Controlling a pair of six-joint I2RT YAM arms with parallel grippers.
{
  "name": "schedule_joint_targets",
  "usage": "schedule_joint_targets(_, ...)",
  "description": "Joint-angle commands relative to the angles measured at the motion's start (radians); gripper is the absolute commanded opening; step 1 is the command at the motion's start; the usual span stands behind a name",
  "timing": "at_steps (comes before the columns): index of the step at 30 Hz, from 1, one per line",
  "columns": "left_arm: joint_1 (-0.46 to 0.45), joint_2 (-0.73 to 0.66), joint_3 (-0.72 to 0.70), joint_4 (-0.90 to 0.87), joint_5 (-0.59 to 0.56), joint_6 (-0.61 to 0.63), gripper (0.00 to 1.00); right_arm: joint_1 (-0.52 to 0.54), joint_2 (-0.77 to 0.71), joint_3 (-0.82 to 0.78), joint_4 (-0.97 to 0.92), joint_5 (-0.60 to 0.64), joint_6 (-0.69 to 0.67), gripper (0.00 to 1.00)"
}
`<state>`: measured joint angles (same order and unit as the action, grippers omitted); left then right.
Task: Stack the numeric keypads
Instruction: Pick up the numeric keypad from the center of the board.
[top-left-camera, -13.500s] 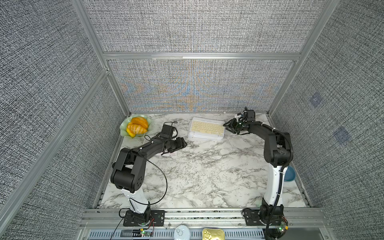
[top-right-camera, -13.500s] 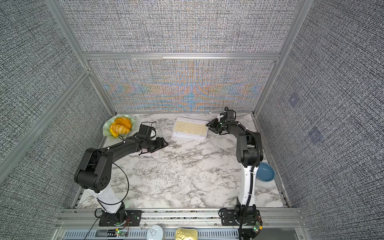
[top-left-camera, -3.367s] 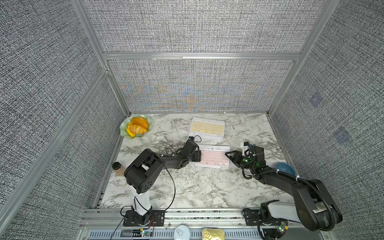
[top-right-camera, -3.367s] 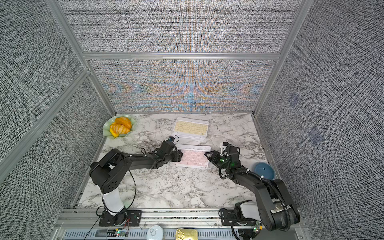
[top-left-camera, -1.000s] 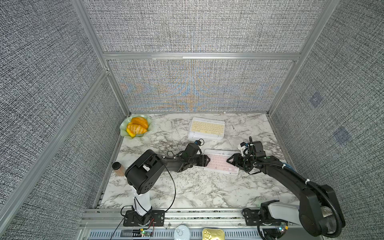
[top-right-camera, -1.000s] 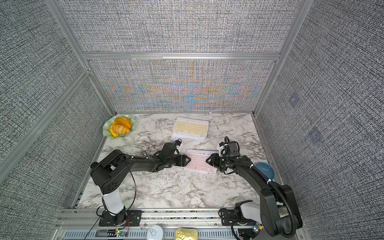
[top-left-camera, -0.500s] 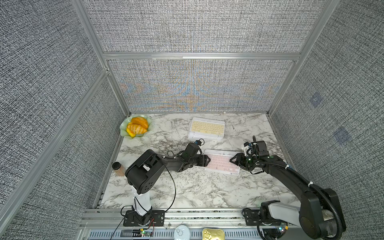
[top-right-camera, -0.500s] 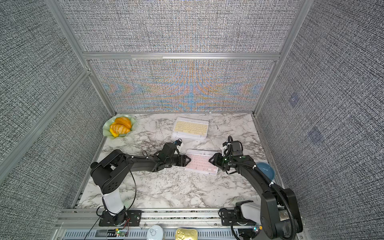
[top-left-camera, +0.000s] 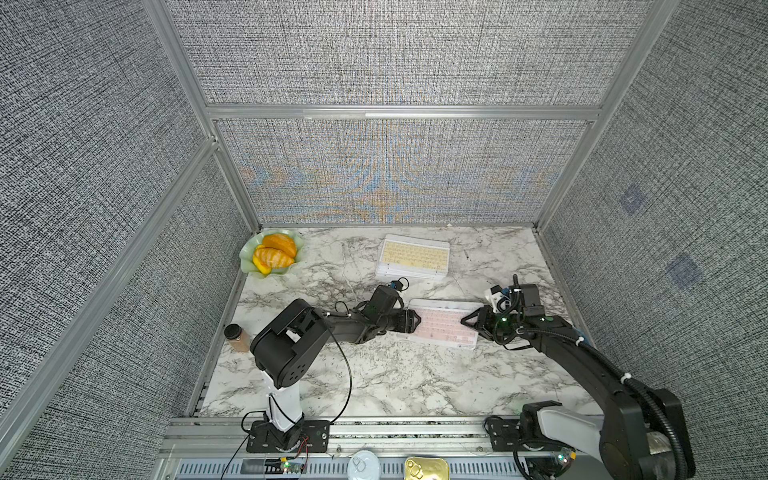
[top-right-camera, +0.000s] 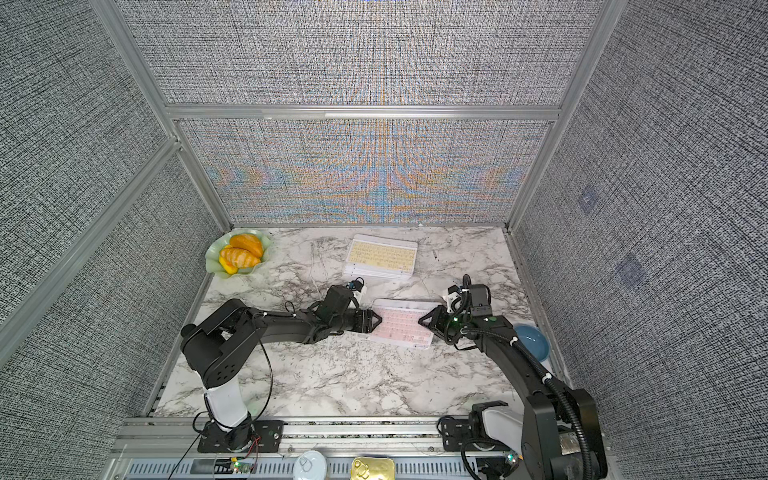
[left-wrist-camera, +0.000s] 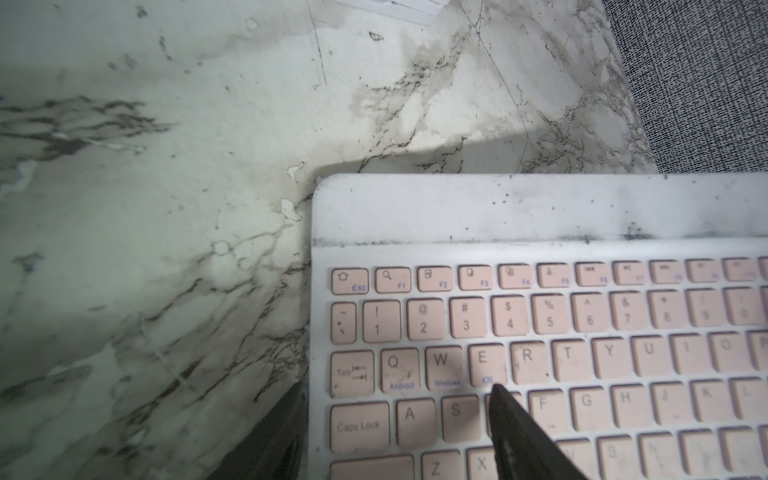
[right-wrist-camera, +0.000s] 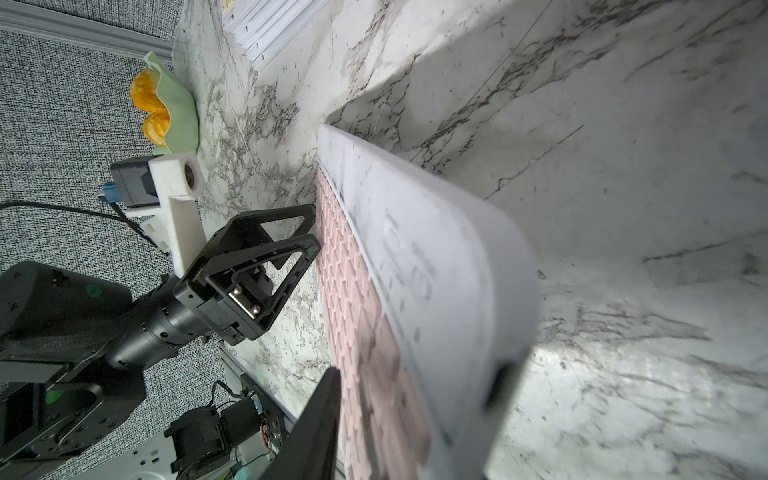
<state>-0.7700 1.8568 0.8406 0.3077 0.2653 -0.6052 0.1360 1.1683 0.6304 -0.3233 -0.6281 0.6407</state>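
Toward the right half of the marble table (top-left-camera: 374, 374), about midway between its far and near edges, lies a pink keypad (top-left-camera: 442, 324), keys up, with its long sides roughly parallel to the far edge. In both top views the two arms reach in low from opposite sides and meet it at its short ends.

The left gripper (top-left-camera: 415, 322) is at the keypad's left short edge. In the left wrist view one of its fingers (left-wrist-camera: 523, 436) lies across the pink keys in the Caps Lock row and the other sits dark just outside and under the white frame, so the jaws pinch that edge between them.

The right gripper (top-left-camera: 467, 322) is at the right short edge. In the right wrist view the keypad passes between its jaws, one finger on the key side and a dark shape on the white back. Whether they press on it or only bracket it cannot be told.

A stack of keypads (top-left-camera: 415, 255) with a yellow one on top rests near the far edge, apart from the pink one. A green dish (top-left-camera: 249, 266) of orange pieces fills the far left corner, a brown jar (top-left-camera: 236, 337) stands at the left edge, and a blue bowl (top-right-camera: 532, 343) sits at the right edge.
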Motion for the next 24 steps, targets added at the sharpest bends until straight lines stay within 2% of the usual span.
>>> schedule_joint_targets(1, -0.005, 0.019, -0.018, -0.253, 0.027, -0.034, 0.7, -0.001, -0.011, 0.001, 0.022, -0.034, 0.025, 0.38)
schedule_joint_targets(4, -0.005, 0.021, -0.021, -0.247, 0.026, -0.039, 0.7, -0.002, -0.029, -0.001, 0.017, -0.033, 0.032, 0.36)
schedule_joint_targets(6, -0.005, 0.022, -0.022, -0.243, 0.027, -0.042, 0.7, -0.003, -0.038, 0.001, 0.006, -0.03, 0.033, 0.3)
schedule_joint_targets(8, -0.005, 0.024, -0.021, -0.24, 0.026, -0.044, 0.7, -0.002, -0.044, 0.0, -0.004, -0.029, 0.033, 0.17)
schedule_joint_targets(9, -0.005, 0.024, -0.021, -0.237, 0.026, -0.046, 0.7, -0.003, -0.047, -0.003, -0.009, -0.026, 0.033, 0.06)
schedule_joint_targets(10, -0.005, 0.023, -0.021, -0.235, 0.026, -0.048, 0.7, -0.003, -0.048, -0.004, -0.013, -0.024, 0.032, 0.0)
schedule_joint_targets(17, 0.005, -0.045, -0.019, -0.218, 0.022, -0.079, 0.7, -0.01, -0.054, 0.037, -0.016, -0.045, 0.012, 0.0)
schedule_joint_targets(21, 0.036, -0.138, 0.027, -0.295, -0.006, -0.061, 0.7, -0.028, -0.038, 0.099, -0.011, -0.106, -0.002, 0.0)
schedule_joint_targets(24, 0.079, -0.205, 0.071, -0.38, -0.036, -0.052, 0.71, -0.04, -0.018, 0.127, 0.065, -0.16, 0.043, 0.0)
